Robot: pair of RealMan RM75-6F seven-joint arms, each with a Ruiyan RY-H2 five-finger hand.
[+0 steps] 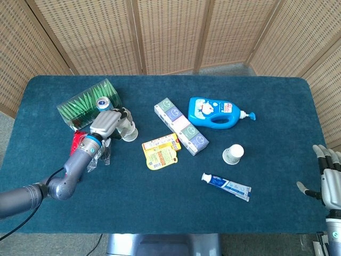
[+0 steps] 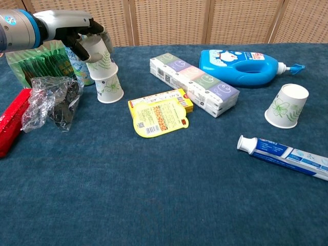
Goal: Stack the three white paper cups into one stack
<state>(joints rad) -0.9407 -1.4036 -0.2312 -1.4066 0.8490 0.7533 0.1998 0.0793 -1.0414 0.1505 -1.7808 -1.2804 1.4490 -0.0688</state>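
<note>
While the blue-carpeted table (image 1: 160,213) carries everything, the biggest item on it is the blue detergent bottle (image 2: 245,66), lying on its side at the far right of centre. Just left of it lies the long box of tissue packs (image 2: 193,83), set on a diagonal. At the far left sits the clear bag of green packets (image 2: 36,62), with a drinks can (image 1: 103,103) beside it, and crumpled clear plastic (image 2: 50,102) and a red packet (image 2: 11,123) nearer the front edge. A yellow snack pouch (image 2: 159,116) lies flat in the middle, and a toothpaste tube (image 2: 284,153) lies toward the right front. The left hand (image 2: 84,37) grips an upside-down white paper cup (image 2: 100,57), fingers wrapped round it, its rim set over the base of a second upside-down cup (image 2: 108,85) standing on the table. The third cup (image 2: 286,105) stands upside down, well apart, between the bottle and the tube. The right hand (image 1: 330,178) hangs beyond the table's right edge, fingers spread, holding nothing.
</note>
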